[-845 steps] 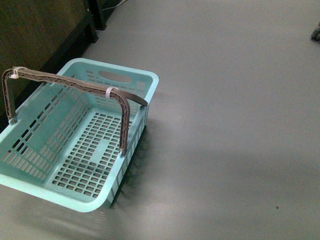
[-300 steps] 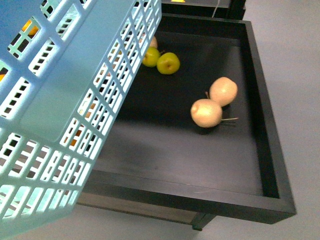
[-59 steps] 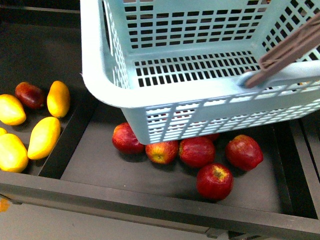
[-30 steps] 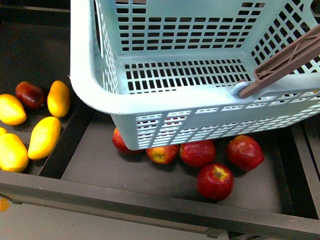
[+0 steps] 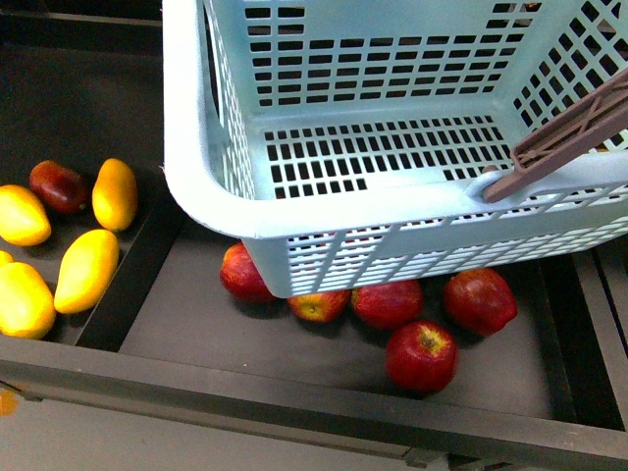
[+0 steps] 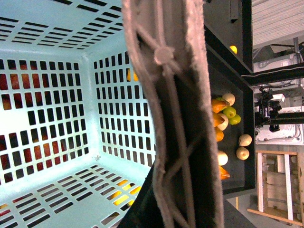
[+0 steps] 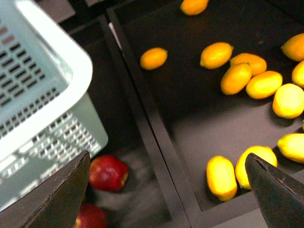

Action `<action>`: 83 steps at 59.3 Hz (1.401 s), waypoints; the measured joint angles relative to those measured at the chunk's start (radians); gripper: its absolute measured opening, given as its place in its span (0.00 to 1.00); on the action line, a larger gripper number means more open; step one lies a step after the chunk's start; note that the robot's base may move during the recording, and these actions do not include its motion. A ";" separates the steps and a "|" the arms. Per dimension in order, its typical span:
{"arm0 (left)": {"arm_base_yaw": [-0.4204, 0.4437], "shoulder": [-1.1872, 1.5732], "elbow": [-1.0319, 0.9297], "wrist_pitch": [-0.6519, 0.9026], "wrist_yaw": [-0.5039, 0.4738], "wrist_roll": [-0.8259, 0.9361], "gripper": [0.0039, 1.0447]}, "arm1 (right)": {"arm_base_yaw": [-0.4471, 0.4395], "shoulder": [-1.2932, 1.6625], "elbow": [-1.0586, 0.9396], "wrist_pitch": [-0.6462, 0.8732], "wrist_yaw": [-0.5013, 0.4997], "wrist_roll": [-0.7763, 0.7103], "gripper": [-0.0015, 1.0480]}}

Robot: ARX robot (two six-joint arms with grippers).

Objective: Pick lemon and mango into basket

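A: Pale aqua plastic: the basket (image 5: 196,177) hangs tilted over the red apples (image 5: 422,355) in the black tray (image 5: 294,407). What holds it?

B: The left gripper (image 6: 175,204), jaws closed on the brown handle (image 5: 564,145).

A: And the right gripper (image 7: 166,156)?

B: Jaws spread wide, nothing between them, above the tray's divider (image 5: 132,285).

A: The fruit?

B: The mango (image 5: 86,268) lies in the left compartment, just beside the divider. The lemon (image 7: 216,54) shows only in the right wrist view, among other yellow-orange ovals and well apart from the basket.
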 joint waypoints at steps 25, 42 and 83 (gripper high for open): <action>0.000 -0.002 0.000 0.000 -0.001 0.000 0.04 | -0.306 1.122 0.311 0.655 -0.019 0.014 0.92; 0.000 -0.002 0.000 0.000 -0.004 0.001 0.04 | -0.341 1.646 0.678 0.591 -0.018 0.065 0.92; 0.000 -0.002 0.000 0.000 -0.002 0.001 0.04 | -0.315 2.009 1.088 0.442 -0.042 0.202 0.92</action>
